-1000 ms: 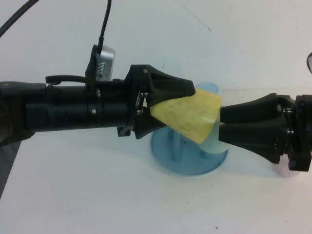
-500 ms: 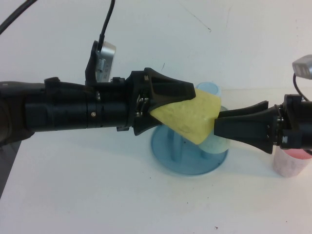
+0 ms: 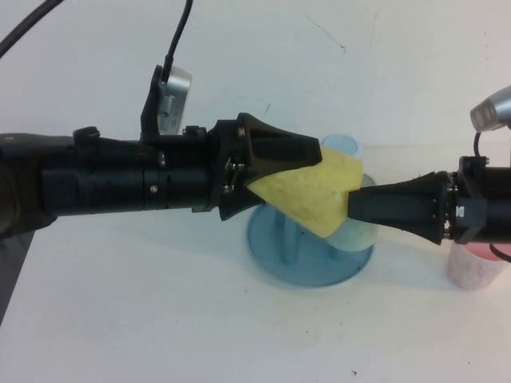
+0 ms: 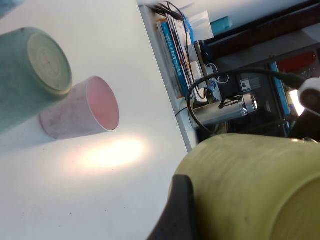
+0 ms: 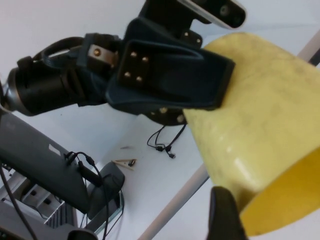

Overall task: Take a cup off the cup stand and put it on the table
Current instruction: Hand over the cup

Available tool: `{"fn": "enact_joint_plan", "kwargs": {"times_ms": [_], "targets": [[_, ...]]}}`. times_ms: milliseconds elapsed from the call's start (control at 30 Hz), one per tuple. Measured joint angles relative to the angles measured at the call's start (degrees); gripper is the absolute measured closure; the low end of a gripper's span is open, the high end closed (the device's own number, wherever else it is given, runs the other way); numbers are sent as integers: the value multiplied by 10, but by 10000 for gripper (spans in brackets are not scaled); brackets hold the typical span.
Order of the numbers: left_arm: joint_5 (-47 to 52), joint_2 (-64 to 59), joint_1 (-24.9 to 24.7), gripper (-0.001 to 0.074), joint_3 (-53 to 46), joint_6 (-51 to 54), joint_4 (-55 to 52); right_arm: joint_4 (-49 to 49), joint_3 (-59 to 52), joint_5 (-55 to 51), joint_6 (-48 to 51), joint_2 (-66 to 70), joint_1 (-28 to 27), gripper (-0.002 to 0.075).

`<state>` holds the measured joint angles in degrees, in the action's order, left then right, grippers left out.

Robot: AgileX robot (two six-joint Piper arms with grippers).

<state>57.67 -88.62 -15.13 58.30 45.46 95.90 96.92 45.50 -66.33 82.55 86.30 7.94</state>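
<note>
The pale yellow cup (image 3: 311, 195) lies on its side in the air above the blue cup stand (image 3: 275, 239), its mouth turned to the right. My left gripper (image 3: 291, 179) reaches in from the left and holds the cup's narrow end; one of its fingers (image 5: 170, 75) presses the cup's wall (image 5: 260, 125). My right gripper (image 3: 355, 203) comes in from the right, open, with its tips at the cup's rim. One right finger (image 5: 225, 215) sits just outside the rim; the other is hidden. The white table (image 3: 120, 319) lies below.
A pale green cup (image 3: 355, 235) sits upside down on the stand, behind the yellow one. A pink cup (image 3: 475, 267) stands on the table under the right arm. Beyond the table's edge, in the left wrist view, are books and cables (image 4: 200, 55).
The right gripper has rolled about its own axis, so its spread fingers now show edge-on, and its wrist has uncovered the pink cup. The left gripper and the yellow cup have turned a little in place.
</note>
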Motion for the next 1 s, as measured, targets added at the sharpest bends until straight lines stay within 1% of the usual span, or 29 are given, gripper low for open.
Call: {"fn": "enact_joint_plan", "kwargs": {"times_ms": [200,400,600,767,1000], "targets": [[1,0,0,153,0,1,0,0,28,-1,-2,16,1,331],[-25,0,0,153,0,-80,0,0,58,-2,29,33,10,331],[-64,0,0,153,3,-148,0,0,61,-2,85,39,32,331],[-69,0,0,153,21,-189,0,0,61,0,122,39,53,331],[-69,-1,0,153,30,-203,-1,0,78,47,135,39,90,331]]}}
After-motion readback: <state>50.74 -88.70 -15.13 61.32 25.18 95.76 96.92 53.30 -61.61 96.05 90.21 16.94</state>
